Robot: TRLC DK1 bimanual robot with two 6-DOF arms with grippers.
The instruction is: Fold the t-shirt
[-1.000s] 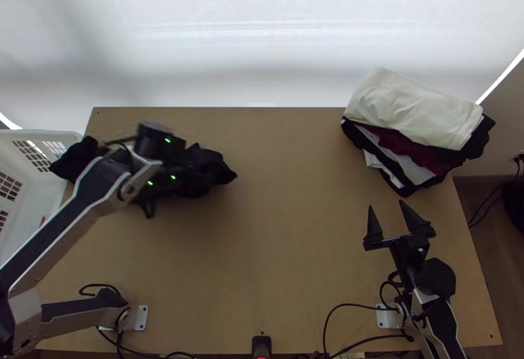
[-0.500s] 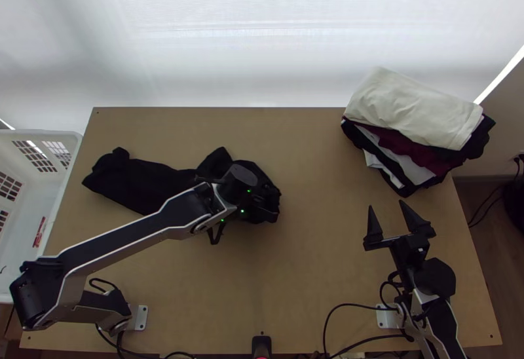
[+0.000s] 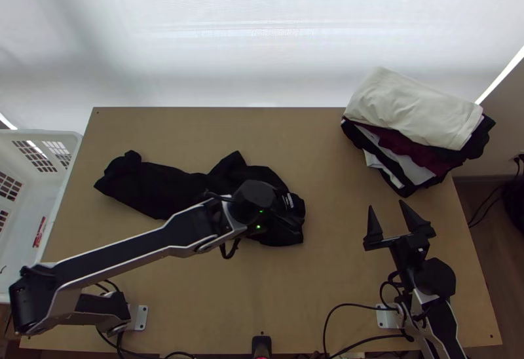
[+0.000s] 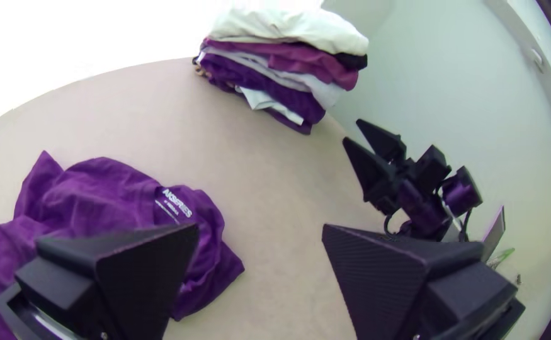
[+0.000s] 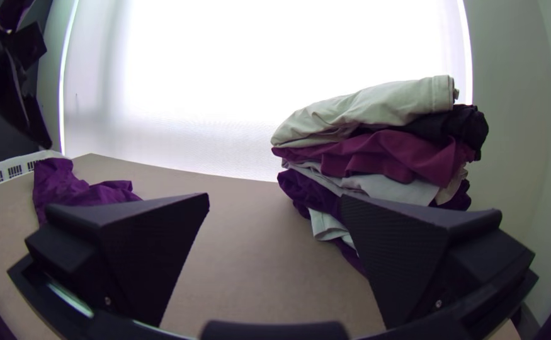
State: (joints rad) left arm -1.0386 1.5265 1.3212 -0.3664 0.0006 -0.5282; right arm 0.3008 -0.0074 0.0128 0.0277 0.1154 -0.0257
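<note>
Top view: your T-shirt [image 3: 170, 188] lies bunched on the worktop [image 3: 327, 280], left of the middle, its long axis running from beside the basket [image 3: 59, 195] inward and slanting a little toward the near edge. The small print [image 4: 177, 203] sits near the inner end, and the left gripper [image 4: 259, 236] is over that end, plainly the nearer of your two. In the left wrist view its fingers stand wide, with no cloth between them; one overlaps the shirt's end, the other has bare worktop behind it. So the shirt lies off to one finger's side, and you'd likely need to shift back over the cloth before closing. Your right gripper [image 3: 386, 206], also wide and empty, is well apart, pointing toward the clothes stack [image 3: 412, 110].
</note>
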